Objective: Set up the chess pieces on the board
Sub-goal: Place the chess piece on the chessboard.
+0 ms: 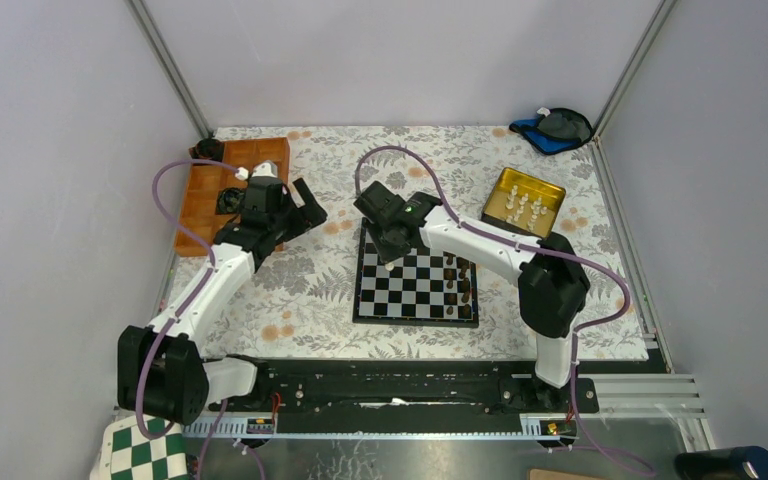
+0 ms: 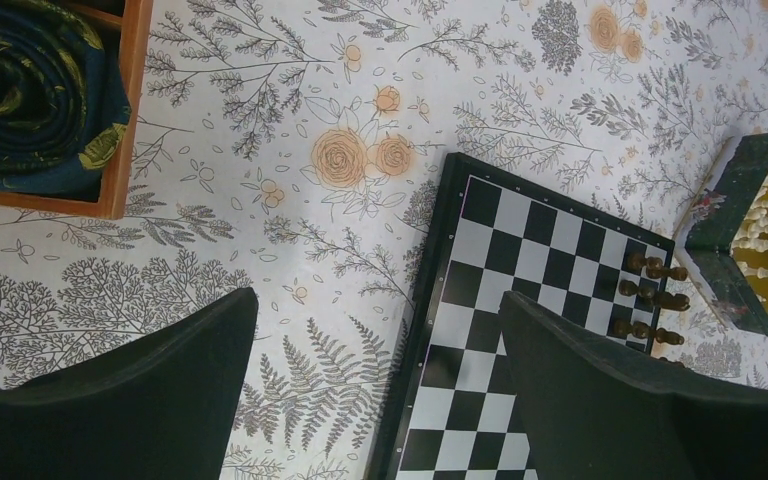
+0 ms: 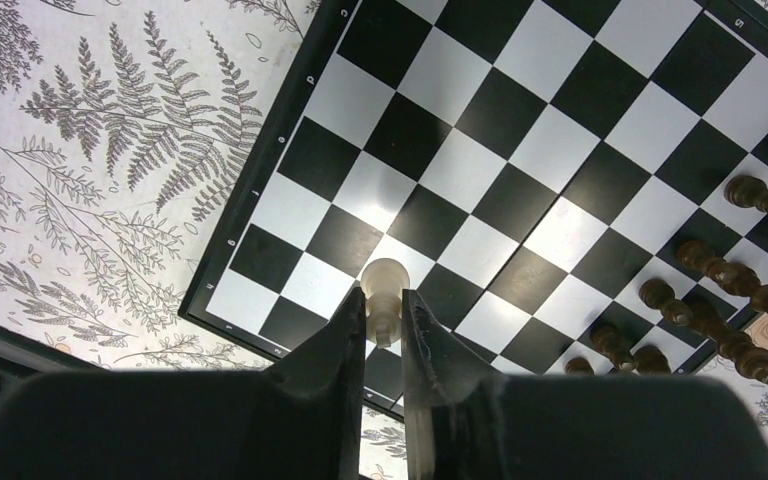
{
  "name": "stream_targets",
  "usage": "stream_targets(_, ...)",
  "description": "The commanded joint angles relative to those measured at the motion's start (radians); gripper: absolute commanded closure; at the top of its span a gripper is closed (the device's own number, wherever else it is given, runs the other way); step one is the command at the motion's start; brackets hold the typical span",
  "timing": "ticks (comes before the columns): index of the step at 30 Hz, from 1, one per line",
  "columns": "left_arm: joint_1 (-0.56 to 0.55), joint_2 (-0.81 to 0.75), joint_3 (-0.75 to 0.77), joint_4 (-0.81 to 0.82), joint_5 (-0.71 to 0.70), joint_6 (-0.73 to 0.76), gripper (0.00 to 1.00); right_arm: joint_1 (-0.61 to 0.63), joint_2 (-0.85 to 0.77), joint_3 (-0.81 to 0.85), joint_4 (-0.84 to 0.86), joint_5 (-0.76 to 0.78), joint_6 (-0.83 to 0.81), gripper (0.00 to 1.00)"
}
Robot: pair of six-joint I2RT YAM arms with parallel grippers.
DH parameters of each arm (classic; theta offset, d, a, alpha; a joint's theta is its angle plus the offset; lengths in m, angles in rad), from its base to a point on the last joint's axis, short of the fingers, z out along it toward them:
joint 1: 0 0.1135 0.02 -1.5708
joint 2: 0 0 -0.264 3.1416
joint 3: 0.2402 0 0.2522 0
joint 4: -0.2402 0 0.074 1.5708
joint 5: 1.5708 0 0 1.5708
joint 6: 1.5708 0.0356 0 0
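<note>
The right claw point(image 3: 382, 293) was closed to a narrow gap on a white chess piece point(image 3: 384, 285), which was pinched between its two fingers with its rounded end sticking out past the fingertips. Directly below this claw lay the chessboard point(image 3: 480, 170), and the piece hung over a pale square close to the board's corner; whether it touched the square could not be told. In the overhead view that claw point(image 1: 388, 250) sat over the far left corner of the chessboard point(image 1: 415, 300). Off to the claw's right in the wrist view, a cluster of dark pieces point(image 3: 720, 280) stood along the far edge of the board. Farther out on that same side, beyond the board, a gold tin point(image 1: 550, 195) held the other white pieces point(image 1: 523, 207), standing upright inside it. The left claw point(image 2: 375, 298) was spread wide with nothing between its fingers, hanging over the flower-patterned tabletop point(image 2: 290, 130) just beside the board's left edge. Behind and to the left of this claw, a wooden tray point(image 2: 125, 110) held a rolled cloth point(image 2: 30, 90) in a dark print.
</note>
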Motion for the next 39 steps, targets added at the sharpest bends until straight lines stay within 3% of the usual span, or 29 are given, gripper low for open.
stream_targets(1,-0.002,-0.014,-0.008,-0.005,-0.002,-0.008,0.01,0.009,0.015,0.061,0.029,-0.03,0.01,1.0)
stream_targets(39,-0.002,0.035,0.028,-0.007,-0.025,0.025,0.01,0.004,0.217,0.219,0.043,-0.111,-0.04,1.0)
